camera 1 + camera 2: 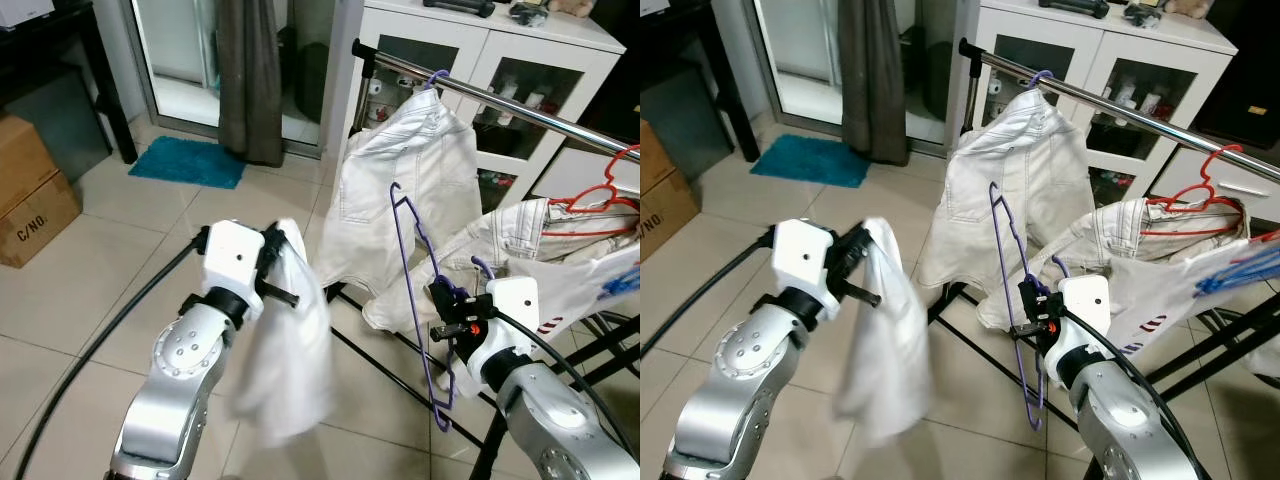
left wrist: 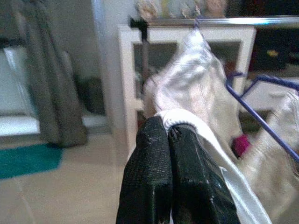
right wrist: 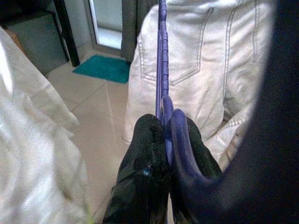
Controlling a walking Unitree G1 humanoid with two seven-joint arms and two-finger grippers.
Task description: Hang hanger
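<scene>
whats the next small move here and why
Probably bring the two grippers together, so the purple hanger can go into the white garment. The right gripper is shut on the bare hanger, held apart from the cloth, and the left gripper is shut on the garment, which hangs loose below it. The rail already carries other clothes.

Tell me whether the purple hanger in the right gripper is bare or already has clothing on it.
Bare. The purple hanger shows an open wire outline, pinched by the right gripper; the white cloth hangs from the left gripper.
</scene>
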